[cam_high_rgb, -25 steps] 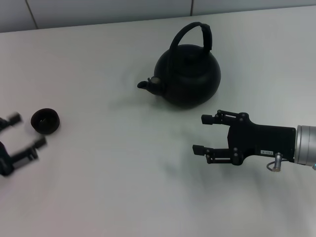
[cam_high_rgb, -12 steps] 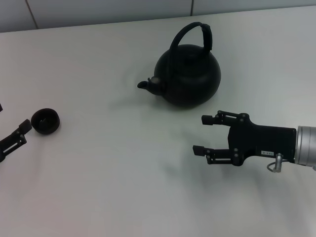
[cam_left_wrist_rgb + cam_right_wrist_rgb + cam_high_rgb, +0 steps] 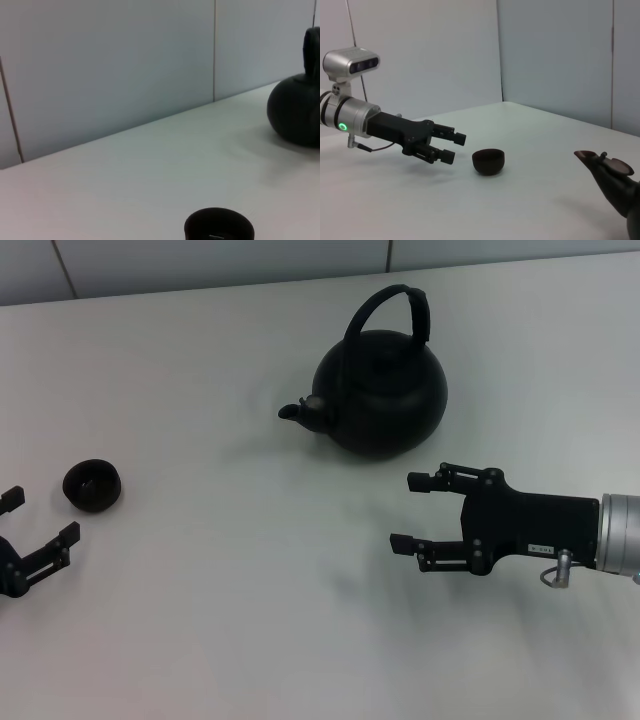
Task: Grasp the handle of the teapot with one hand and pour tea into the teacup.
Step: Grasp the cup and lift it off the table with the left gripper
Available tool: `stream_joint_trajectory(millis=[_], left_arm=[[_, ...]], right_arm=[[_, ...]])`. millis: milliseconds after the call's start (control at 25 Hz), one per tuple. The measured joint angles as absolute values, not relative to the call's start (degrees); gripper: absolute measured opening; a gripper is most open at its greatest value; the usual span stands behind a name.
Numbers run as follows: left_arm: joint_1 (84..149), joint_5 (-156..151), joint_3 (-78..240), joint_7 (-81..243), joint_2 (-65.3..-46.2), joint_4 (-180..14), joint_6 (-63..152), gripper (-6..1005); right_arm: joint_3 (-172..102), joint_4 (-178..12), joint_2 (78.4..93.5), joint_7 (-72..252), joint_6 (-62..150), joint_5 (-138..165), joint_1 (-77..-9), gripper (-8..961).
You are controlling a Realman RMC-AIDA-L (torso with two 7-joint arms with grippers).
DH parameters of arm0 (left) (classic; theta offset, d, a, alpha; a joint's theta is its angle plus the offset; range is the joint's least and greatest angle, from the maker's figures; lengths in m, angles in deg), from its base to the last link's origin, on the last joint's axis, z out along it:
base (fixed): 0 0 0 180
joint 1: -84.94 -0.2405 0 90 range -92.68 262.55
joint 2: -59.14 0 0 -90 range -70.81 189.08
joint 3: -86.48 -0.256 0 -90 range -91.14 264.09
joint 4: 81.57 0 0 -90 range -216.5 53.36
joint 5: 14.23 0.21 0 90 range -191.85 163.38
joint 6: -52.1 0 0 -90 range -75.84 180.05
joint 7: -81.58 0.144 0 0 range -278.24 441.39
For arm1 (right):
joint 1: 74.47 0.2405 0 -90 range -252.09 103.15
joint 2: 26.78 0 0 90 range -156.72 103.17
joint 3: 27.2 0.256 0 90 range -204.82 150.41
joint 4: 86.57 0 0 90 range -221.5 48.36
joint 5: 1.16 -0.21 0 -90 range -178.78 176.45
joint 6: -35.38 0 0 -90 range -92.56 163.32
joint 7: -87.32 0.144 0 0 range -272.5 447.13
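The matte-black teapot (image 3: 383, 392) stands at the back middle of the white table, its spout (image 3: 292, 412) pointing left and its arched handle (image 3: 392, 306) upright. The teapot (image 3: 295, 115) also shows in the left wrist view. The small dark teacup (image 3: 92, 485) sits at the far left; the teacup (image 3: 488, 161) and the teacup (image 3: 218, 229) appear in both wrist views. My left gripper (image 3: 40, 517) is open, just in front of the cup and apart from it. My right gripper (image 3: 412, 510) is open, in front of the teapot, holding nothing.
A grey panelled wall (image 3: 200, 262) runs behind the table. The white tabletop (image 3: 240, 590) stretches between the two grippers. The left arm (image 3: 365, 120) with its lit green ring shows in the right wrist view.
My left gripper drew back toward the left edge, then came forward again in front of the teacup. The right gripper, teapot and cup stayed where they were.
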State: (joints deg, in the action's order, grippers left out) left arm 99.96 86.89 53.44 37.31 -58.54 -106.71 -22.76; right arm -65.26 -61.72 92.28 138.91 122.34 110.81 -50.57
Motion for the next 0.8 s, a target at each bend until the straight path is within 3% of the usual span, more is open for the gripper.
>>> stream_joint_trajectory(millis=[400,800], left_arm=[[101.0,86.9,53.4,37.4,-58.85,-106.7,-21.3,757],[106.6,86.9,50.4,37.3,-59.30,-103.3,-14.0,742]], right_arm=[[-65.3,-61.7,92.22,138.9,122.4,110.8,-50.5,812],[-65.3,-61.3,92.22,138.9,122.5,110.8,-50.2,812]])
